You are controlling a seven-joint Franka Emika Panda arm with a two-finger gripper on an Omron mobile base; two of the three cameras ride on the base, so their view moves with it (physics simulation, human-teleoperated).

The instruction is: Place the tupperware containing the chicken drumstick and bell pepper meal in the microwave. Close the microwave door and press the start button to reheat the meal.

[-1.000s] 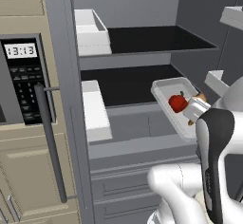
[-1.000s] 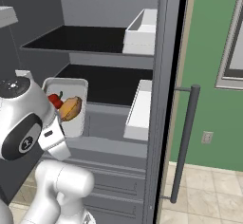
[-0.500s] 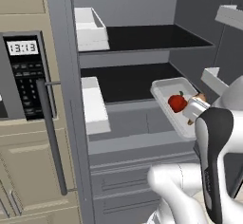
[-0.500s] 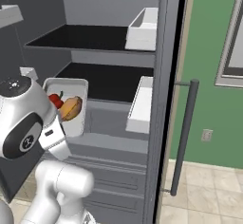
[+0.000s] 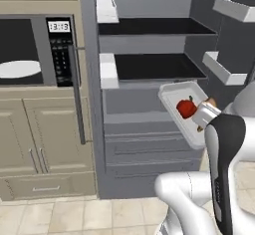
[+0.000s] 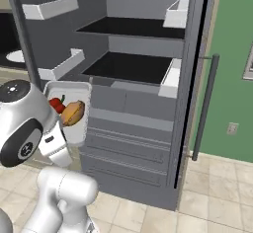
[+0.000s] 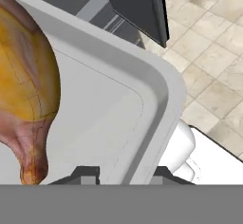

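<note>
The tupperware (image 5: 174,91) is a shallow light-grey tray held up in the air in front of the open fridge. My gripper (image 5: 202,116) is shut on its near rim. In the hand view the fingertips (image 7: 86,173) straddle the tray's rim (image 7: 157,86). Inside lie the red bell pepper (image 5: 186,108) and the tan chicken drumstick (image 6: 73,112), which looms large in the hand view (image 7: 24,76). The microwave (image 5: 60,55) sits at the left, its white turntable plate (image 5: 19,68) showing. The microwave door looks shut, its long bar handle (image 5: 79,99) standing by the keypad.
The grey fridge stands open with dark shelves (image 5: 154,65) and white bins (image 5: 106,9). Its door (image 6: 197,79) with a long handle (image 6: 205,109) is on the right. Beige cabinet doors (image 5: 45,134) lie under the microwave. The floor is tiled.
The whole picture has shifted, so the base has moved; the microwave now shows much more at the left. The tupperware stays in my gripper.
</note>
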